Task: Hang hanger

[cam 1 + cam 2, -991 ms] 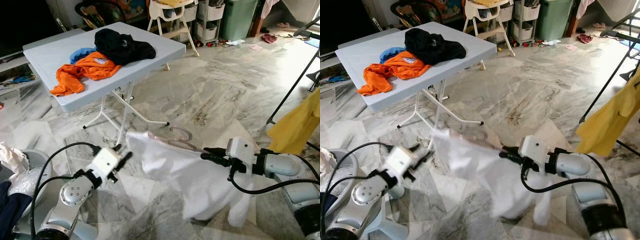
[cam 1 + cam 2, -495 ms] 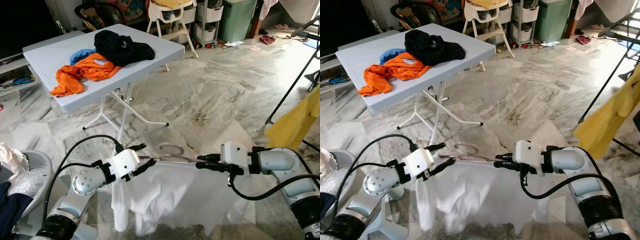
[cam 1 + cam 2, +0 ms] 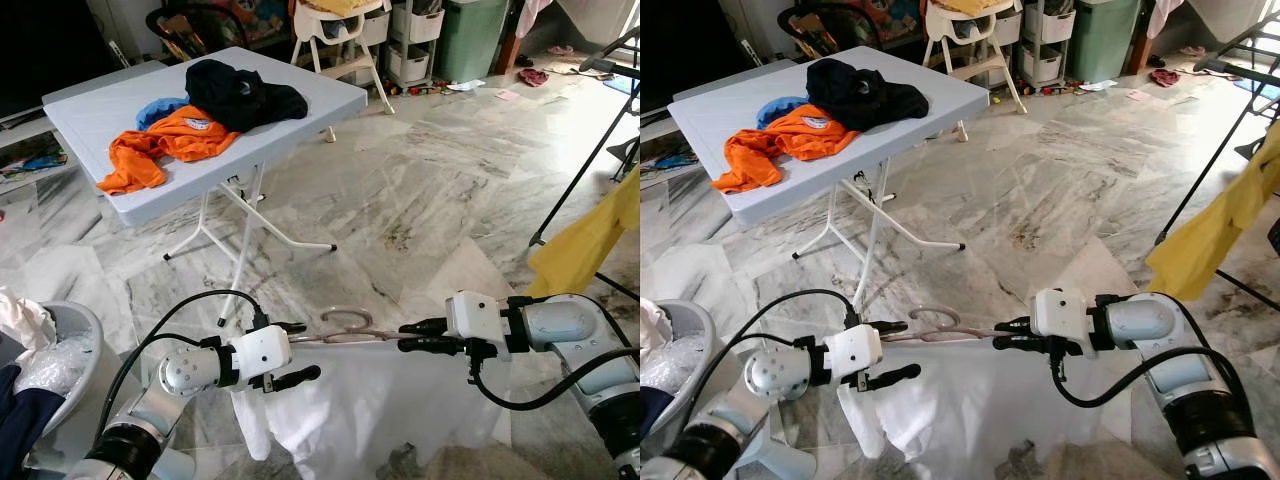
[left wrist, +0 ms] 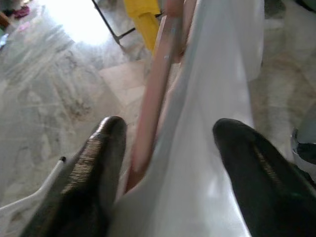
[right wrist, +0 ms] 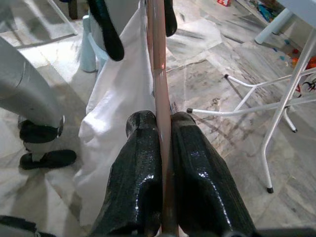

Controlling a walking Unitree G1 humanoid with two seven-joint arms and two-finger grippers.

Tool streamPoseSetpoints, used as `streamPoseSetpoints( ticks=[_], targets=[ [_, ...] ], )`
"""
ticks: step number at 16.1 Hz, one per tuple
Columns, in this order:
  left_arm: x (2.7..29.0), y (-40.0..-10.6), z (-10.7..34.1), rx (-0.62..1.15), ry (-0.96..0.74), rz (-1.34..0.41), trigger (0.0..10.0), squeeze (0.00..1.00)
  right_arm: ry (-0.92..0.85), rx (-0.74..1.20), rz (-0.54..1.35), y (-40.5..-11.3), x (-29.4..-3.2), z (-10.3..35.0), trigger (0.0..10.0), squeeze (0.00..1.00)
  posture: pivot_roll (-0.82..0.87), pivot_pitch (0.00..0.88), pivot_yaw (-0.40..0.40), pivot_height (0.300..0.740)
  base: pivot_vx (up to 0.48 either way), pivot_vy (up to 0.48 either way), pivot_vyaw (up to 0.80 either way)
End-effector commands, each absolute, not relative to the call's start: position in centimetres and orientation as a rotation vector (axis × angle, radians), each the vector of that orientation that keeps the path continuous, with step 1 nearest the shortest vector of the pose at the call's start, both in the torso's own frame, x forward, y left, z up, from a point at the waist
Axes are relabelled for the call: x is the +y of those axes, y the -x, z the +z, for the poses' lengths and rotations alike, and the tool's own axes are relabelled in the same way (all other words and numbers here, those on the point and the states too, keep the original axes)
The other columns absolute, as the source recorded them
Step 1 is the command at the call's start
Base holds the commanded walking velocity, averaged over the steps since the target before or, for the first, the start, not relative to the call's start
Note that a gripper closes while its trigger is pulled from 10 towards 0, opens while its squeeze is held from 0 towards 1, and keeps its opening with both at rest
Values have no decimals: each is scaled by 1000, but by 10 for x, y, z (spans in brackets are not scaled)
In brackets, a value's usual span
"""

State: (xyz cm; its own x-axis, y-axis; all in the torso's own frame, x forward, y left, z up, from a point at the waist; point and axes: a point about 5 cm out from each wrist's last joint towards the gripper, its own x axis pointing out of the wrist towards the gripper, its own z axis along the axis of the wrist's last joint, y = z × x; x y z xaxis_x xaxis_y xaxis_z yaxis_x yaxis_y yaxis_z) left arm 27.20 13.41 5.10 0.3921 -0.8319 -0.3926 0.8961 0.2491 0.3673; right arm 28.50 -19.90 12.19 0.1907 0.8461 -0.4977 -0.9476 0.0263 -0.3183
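Observation:
A pink hanger (image 3: 345, 320) is held level in front of me, its hook pointing up. A white garment (image 3: 370, 410) hangs from it toward the floor. My right gripper (image 3: 412, 337) is shut on the hanger's right arm; in the right wrist view its fingers (image 5: 143, 163) pinch the pink bar (image 5: 159, 59). My left gripper (image 3: 298, 352) is open at the hanger's left end, one finger above and one below. In the left wrist view the hanger (image 4: 155, 94) and white cloth (image 4: 212, 98) pass between its spread fingers (image 4: 98, 163).
A folding table (image 3: 330, 90) stands at the back left with orange (image 3: 170, 140), blue and black (image 3: 245, 90) clothes on it. A yellow garment (image 3: 590, 240) hangs on a drying rack at the right. A laundry basket (image 3: 60, 340) is at my left. Marble floor lies between.
The white garment, flared out a second ago, has dropped to hang below the hanger. My left gripper came in to the hanger's left end with its fingers spread wider. The hanger sits slightly lower.

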Motion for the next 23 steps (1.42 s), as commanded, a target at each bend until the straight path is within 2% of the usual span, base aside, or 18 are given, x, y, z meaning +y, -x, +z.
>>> streamPoseSetpoints(
  ticks=[1,9,17,19,23],
  targets=[
    [145,-274,50,165,-579,-1168,0,0,688,124,1406,-287,-198,133,10000,0,-137,2,97,740,0,0,0],
    [150,-266,39,241,-496,-1256,0,0,679,112,1397,-288,-198,133,10000,0,-133,9,88,740,0,0,0],
    [150,-265,37,280,-505,-1300,0,0,664,90,1378,-288,-194,132,10000,0,-130,13,92,740,0,0,0],
    [151,-281,48,196,-590,-1190,0,0,662,40,1324,-293,-192,136,10000,0,-129,19,91,740,0,0,0],
    [153,-300,64,122,-613,-1065,0,0,668,-29,1232,-300,-191,142,10000,0,-130,34,91,740,0,0,0]
  ],
)
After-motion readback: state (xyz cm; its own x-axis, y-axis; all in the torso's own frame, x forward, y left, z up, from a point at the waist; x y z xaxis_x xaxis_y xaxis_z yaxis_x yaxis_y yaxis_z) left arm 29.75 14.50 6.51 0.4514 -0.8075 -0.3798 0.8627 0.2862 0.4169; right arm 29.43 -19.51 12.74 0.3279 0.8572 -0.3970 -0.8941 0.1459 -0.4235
